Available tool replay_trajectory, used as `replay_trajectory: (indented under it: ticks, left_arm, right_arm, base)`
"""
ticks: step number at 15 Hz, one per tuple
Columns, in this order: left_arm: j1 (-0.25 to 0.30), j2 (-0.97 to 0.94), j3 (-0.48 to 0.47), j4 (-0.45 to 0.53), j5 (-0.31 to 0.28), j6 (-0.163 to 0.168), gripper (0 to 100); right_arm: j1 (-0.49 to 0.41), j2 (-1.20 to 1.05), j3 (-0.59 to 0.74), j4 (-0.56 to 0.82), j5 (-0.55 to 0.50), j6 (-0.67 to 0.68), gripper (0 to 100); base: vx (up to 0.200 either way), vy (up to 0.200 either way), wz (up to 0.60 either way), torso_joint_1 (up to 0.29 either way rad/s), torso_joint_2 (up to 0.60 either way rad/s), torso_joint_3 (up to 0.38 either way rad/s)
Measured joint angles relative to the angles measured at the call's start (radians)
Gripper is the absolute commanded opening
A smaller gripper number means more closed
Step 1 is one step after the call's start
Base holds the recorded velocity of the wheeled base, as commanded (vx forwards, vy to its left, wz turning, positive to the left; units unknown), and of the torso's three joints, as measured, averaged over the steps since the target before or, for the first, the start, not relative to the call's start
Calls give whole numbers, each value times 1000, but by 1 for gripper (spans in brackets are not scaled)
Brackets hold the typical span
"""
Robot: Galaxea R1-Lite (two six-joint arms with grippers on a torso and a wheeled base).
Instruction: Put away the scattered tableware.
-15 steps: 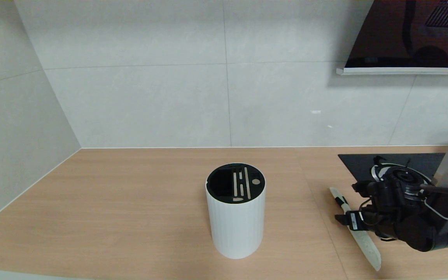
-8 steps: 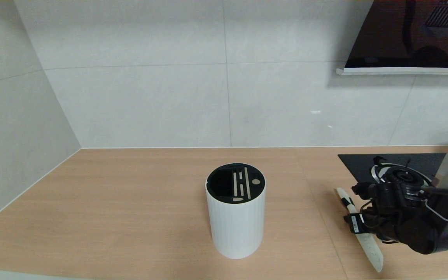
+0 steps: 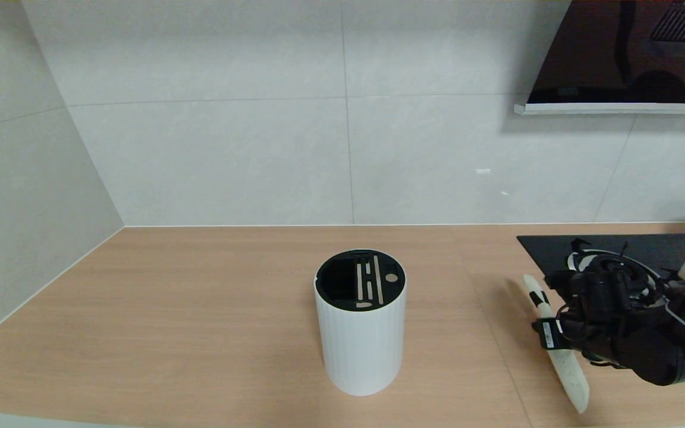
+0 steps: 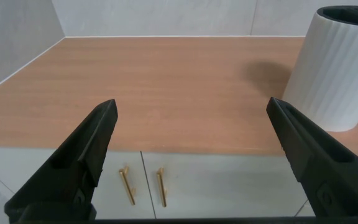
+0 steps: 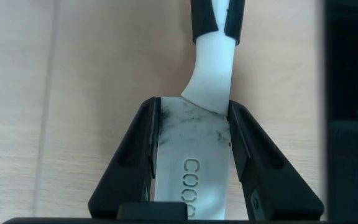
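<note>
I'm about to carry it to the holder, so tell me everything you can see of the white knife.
The white knife is long and slim, ceramic-looking, with a black collar between short handle and wide blade. The blade bears dark smudges and print. The right hand is shut across the blade beside the collar. The knife lies roughly level over the wooden counter, handle toward the wall; whether it touches the counter I cannot tell.

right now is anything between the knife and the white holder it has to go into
Nothing visible does. The right gripper is shut on the knife, off to the right of the holder, and just bare countertop lies between them. The holder's slotted top is uncovered.
</note>
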Motion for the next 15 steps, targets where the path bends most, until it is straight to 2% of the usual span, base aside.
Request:
replay_trajectory:
  ticks: [3, 8, 11, 14, 15]
  left_arm:
    - [0, 0, 0, 1, 0, 12, 100]
    - [0, 0, 0, 1, 0, 11, 100]
    - [0, 0, 0, -4, 1, -5, 100]
    - [0, 0, -7, -188, -7, -35, 100]
    - [0, 2, -21, -182, -32, -37, 100]
  right_arm:
    - [17, -97, 24, -1, -2, 2, 0]
    - [68, -249, 61, -2, -4, 5, 0]
    - [74, -312, 73, -3, -4, 13, 0]
    - [76, -383, 76, -3, 3, 20, 0]
    - [85, -409, 71, 1, 5, 20, 0]
  base:
    - [0, 0, 0, 0, 0, 0]
    - [0, 0, 0, 0, 0, 0]
    - [0, 0, 0, 0, 0, 0]
    - [0, 0, 0, 0, 0, 0]
    - [0, 0, 0, 0, 0, 0]
